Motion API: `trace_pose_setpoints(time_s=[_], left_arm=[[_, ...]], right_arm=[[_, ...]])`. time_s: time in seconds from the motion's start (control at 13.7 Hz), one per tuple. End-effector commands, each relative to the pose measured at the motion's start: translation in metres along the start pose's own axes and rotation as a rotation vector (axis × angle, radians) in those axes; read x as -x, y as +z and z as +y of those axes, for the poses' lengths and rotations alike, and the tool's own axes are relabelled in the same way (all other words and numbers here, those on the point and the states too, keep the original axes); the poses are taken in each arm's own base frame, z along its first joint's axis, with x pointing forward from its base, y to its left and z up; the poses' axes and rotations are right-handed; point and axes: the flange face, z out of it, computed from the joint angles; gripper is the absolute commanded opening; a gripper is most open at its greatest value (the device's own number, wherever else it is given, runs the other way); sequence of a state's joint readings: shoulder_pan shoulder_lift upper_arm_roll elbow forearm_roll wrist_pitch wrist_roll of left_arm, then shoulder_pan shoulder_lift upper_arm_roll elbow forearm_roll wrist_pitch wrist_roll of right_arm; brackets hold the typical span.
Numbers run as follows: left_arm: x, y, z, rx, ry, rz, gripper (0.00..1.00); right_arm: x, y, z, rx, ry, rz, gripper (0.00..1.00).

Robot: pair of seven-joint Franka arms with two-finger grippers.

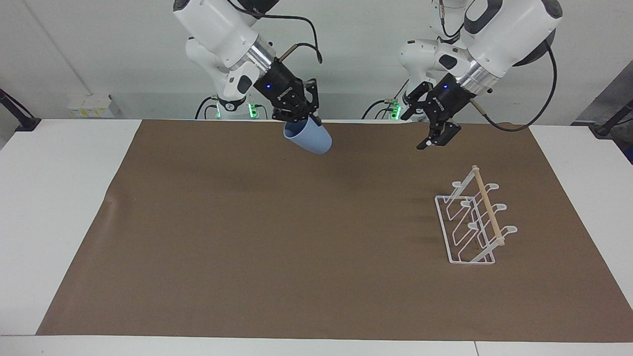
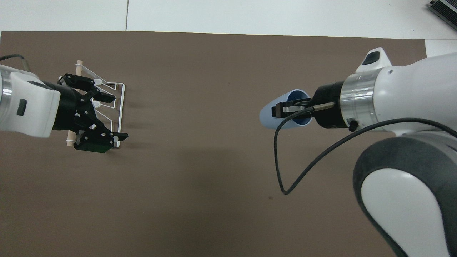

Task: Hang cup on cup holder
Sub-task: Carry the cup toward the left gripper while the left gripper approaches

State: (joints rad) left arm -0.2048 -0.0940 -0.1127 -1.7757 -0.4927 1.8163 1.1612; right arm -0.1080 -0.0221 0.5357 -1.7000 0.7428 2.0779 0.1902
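Nearest the robots, at the top centre of the facing view, the right gripper (image 1: pixel 302 114) is clamped on the rim of the cup (image 1: pixel 307 137), one finger inside the mouth and one outside. The cup hangs in the air, tilted hard so its base points down and toward the left arm's end of the table, its open mouth turned back toward the wrist. In the overhead view the same cup (image 2: pixel 282 113) sits right of centre, over bare brown mat (image 2: pixel 214 160) — so the pick-up is done and the carry is under way.

Also high in the facing view, upper right of centre, the left gripper (image 1: pixel 431 129) hangs with its fingers spread and nothing between them, angled toward the cup. From overhead it covers part of the rack, but the facing view shows it well above it and touching nothing.

Farther from the robots, at the lower right of the facing view, the cup holder (image 1: pixel 472 217) stands on the mat, every prong bare, its wooden dowel (image 1: pixel 487 205) sloping along the top.

Left to do, as I judge it: bring the cup to the rack — perhaps by a handover, given the left gripper's pose — turn it mouth-down, and slip it over a prong.
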Motion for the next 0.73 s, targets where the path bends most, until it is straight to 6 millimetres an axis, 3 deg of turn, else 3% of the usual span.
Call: trace_pose_setpoints(time_s=[0.0, 0.22, 0.66], left_arm=[[-0.004, 0.017, 0.033, -0.014, 0.074, 0.048, 1.0], [-0.017, 0.023, 0.043, -0.008, 0.164, 0.05, 1.0], [-0.014, 0.016, 0.035, -0.032, 0.198, 0.061, 1.0]], right_arm=[[0.016, 0.013, -0.038, -0.117, 0.109, 0.047, 0.0], [0.028, 0.022, -0.057, -0.178, 0.148, 0.04, 0.0], [0.029, 0.024, -0.056, -0.173, 0.151, 0.025, 0.0]])
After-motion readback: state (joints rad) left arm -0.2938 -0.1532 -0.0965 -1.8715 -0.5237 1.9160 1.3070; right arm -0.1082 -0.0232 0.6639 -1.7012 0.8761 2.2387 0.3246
